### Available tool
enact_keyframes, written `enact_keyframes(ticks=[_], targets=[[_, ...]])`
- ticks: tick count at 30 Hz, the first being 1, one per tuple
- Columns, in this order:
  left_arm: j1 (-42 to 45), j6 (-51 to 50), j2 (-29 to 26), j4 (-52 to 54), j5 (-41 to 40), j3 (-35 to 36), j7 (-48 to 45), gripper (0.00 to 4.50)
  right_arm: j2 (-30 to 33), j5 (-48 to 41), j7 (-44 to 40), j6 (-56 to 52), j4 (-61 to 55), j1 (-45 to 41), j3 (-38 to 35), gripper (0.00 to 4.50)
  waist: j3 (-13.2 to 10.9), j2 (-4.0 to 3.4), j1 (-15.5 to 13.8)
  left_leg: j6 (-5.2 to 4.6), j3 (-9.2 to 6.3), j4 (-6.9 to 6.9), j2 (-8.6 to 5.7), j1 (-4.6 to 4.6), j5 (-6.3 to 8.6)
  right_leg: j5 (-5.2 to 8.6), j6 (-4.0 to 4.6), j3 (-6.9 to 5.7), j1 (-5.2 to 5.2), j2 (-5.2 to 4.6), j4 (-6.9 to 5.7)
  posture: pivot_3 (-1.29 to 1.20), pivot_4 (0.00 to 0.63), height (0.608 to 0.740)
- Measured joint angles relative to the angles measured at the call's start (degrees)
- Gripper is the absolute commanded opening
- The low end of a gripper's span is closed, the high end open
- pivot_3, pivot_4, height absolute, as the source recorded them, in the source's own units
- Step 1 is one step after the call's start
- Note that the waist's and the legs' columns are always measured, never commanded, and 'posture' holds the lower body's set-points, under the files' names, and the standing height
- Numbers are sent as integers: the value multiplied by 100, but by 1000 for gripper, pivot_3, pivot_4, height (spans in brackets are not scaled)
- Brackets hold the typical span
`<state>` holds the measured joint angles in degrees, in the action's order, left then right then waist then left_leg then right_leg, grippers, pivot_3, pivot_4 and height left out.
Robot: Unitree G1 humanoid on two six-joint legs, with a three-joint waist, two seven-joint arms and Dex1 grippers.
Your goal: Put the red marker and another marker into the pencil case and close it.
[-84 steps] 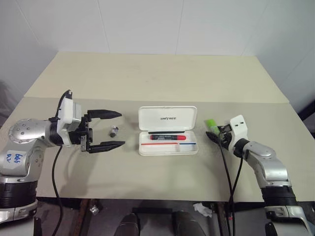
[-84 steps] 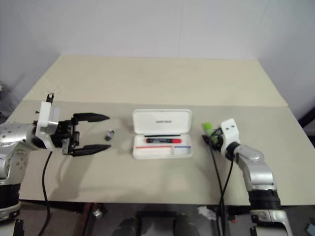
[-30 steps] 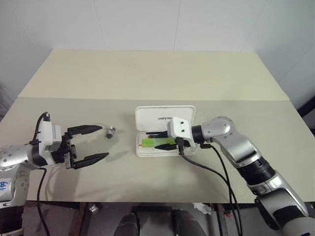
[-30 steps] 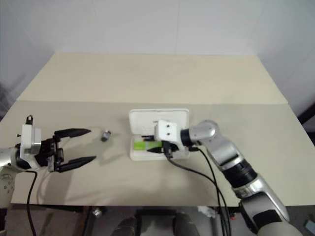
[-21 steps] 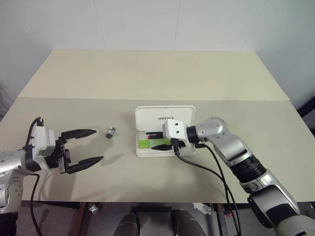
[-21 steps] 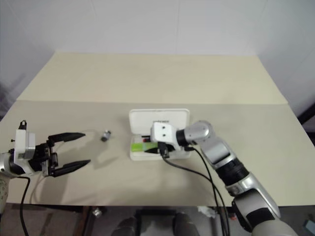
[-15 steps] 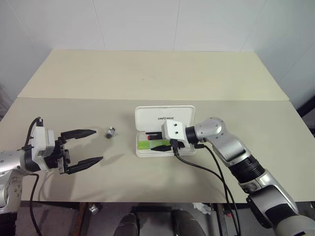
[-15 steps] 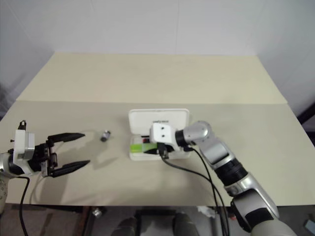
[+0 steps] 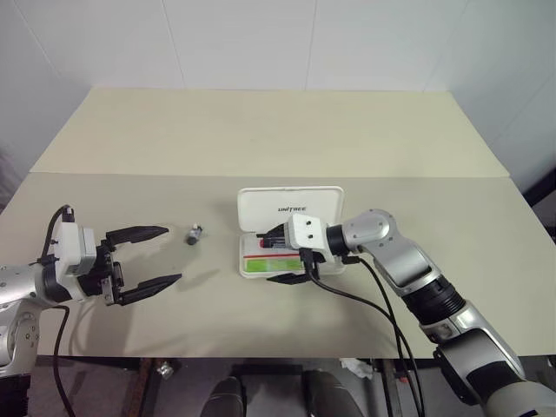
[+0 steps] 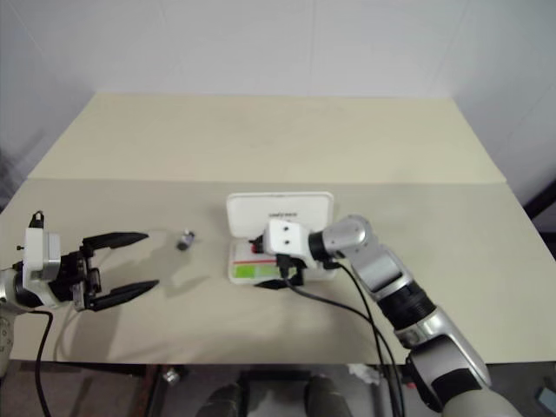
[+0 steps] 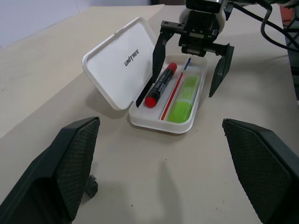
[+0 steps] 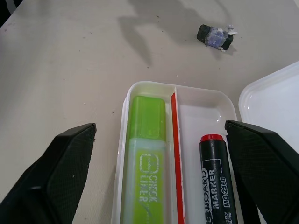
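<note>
The white pencil case point(image 9: 291, 207) lies open at the table's middle, its lid tilted back. The red marker point(image 11: 161, 85) lies in the compartment by the lid. The other marker, lime green point(image 12: 144, 154), lies in the front compartment beyond a red divider stripe. My right gripper point(image 9: 276, 256) is open over the case's left end, one finger on each side of the tray, holding nothing. My left gripper point(image 9: 172, 254) hovers open well to the left of the case, pointing toward it, with nothing between its fingers.
A small grey-black cylinder point(image 9: 195, 234) lies on the table between my left gripper and the case. The beige table point(image 9: 278, 130) stretches far behind the case, with a seam across it. A black cable hangs from my right wrist over the front edge.
My right gripper brought the green marker from the right side to the case, then opened, and the marker now lies in the front compartment. My left gripper drew back to the left.
</note>
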<state>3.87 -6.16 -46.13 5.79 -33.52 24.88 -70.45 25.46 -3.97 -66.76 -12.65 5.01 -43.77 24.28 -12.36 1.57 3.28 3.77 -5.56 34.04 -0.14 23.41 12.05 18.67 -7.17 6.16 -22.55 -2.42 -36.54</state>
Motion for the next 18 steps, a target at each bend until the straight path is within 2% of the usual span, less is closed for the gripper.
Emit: enact_keyframes(ticks=[5,12,18], targets=[[13,112,42,6,123,-10,376,4500,44,-268,-148,8,-15,2,-255,4479,0,0,-5,0,0,0,0,0,0,0,0,0,0,-1,0,0,150,740],[271,27,418,-174,834,-89,1897,4500,395,-1268,-593,-113,-323,178,-1148,4479,1,2,-19,0,-5,3,-3,-1,0,-1,-1,-3,5,-2,-1,0,150,740],[561,-483,768,-241,1165,-595,2737,4500,668,-1513,-770,-95,-247,268,-1434,4479,2,3,-18,0,-5,9,-4,-2,0,-1,-2,-3,6,1,-11,0,150,740]])
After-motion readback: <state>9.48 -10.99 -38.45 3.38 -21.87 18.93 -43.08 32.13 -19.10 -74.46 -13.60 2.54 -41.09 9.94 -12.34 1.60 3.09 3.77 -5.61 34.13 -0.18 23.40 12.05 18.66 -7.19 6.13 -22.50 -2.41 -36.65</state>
